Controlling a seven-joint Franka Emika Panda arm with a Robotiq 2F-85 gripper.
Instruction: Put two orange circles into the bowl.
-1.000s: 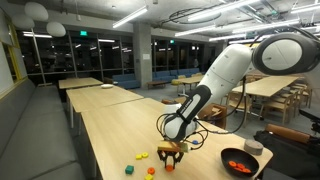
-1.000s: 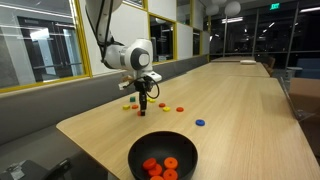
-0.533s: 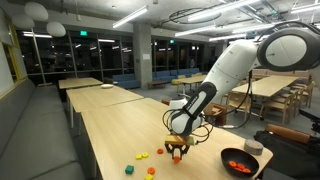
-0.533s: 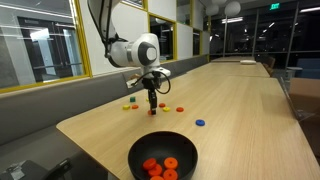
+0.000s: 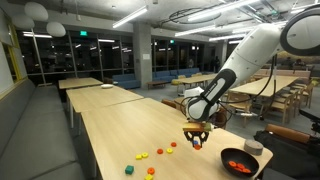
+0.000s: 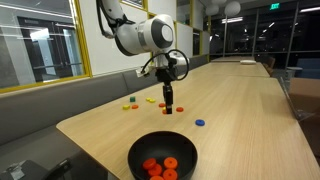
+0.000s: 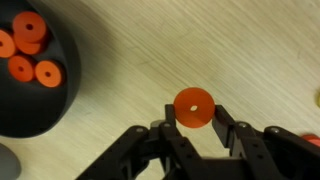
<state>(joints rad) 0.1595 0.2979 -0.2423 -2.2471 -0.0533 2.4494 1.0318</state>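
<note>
My gripper [image 7: 193, 112] is shut on an orange circle [image 7: 192, 107] and holds it above the wooden table. In both exterior views the gripper [image 5: 197, 142] [image 6: 168, 103] hangs between the loose pieces and the bowl. The black bowl [image 7: 52, 105] is at the upper left of the wrist view, with several orange circles [image 7: 27, 45] inside. It also shows in both exterior views [image 5: 227, 160] [image 6: 140, 150]. More coloured discs [image 5: 162, 150] [image 6: 163, 101] lie on the table.
A small grey cup [image 5: 253, 147] stands beside the bowl. A blue disc [image 6: 200, 123] lies apart on the table. Yellow and green pieces [image 5: 143, 156] lie near the table's front edge. Further tables and chairs stand behind.
My gripper has lifted and carried the orange circle away from the loose pieces toward the bowl.
</note>
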